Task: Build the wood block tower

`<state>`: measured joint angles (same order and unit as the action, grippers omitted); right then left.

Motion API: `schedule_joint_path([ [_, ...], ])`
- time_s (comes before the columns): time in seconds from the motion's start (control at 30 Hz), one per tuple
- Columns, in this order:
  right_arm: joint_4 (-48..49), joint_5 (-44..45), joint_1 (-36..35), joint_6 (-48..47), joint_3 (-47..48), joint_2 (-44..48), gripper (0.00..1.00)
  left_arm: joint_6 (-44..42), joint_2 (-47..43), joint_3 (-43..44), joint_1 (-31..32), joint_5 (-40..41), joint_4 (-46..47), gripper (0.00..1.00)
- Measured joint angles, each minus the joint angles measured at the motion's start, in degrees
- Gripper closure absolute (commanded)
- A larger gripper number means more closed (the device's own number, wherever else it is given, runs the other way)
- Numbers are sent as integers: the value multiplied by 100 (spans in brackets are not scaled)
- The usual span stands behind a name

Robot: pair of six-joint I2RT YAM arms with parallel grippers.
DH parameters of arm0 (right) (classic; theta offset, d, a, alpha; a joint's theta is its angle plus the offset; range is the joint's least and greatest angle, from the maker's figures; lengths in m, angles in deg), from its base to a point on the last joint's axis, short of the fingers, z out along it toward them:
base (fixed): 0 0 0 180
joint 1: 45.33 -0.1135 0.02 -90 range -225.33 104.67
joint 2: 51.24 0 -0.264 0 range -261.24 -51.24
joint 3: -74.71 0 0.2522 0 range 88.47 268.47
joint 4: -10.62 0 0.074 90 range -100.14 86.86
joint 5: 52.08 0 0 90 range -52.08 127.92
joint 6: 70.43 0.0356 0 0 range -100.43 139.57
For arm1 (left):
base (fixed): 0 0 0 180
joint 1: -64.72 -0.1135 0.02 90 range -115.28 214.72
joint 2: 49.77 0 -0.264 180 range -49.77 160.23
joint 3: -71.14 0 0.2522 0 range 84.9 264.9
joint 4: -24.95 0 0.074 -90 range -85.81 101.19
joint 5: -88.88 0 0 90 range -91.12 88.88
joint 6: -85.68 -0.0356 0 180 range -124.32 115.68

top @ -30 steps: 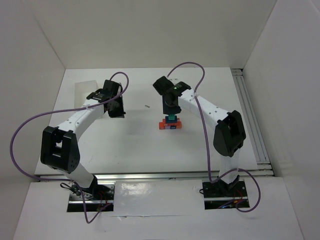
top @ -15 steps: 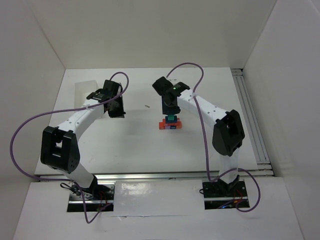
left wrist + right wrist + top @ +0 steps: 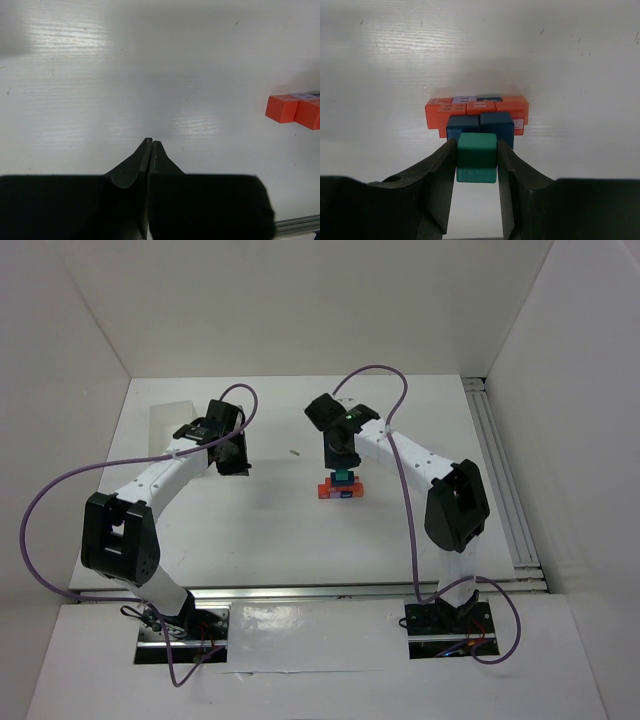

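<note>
Right pincer (image 3: 476, 146) gripped the teal cube (image 3: 477, 154) atop the tower (image 3: 480, 120), centre frame. Left pincer (image 3: 151, 143) stood closed, well apart at left. A small grey object (image 3: 295, 452) lay between them.

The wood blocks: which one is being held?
The teal green block, clamped in the right end effector above the dark blue blocks; no other block is gripped.

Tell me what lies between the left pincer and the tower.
Only a small grey object, as the top view shows: nothing else between the shut left pincer and the tower, whose orange blocks show at right.
</note>
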<state>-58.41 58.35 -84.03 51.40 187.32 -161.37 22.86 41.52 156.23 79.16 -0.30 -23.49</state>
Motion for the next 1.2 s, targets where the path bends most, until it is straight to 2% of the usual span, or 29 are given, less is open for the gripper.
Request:
schedule_joint_path([
  [0.8, 48, 35, 48, 0, -103, 0, 60, 0, 0, 0, 0, 0, 0, 96],
  [1.2, 81, 17, 48, -11, -103, 0, 53, -2, 0, 0, 0, 0, 0, 96],
])
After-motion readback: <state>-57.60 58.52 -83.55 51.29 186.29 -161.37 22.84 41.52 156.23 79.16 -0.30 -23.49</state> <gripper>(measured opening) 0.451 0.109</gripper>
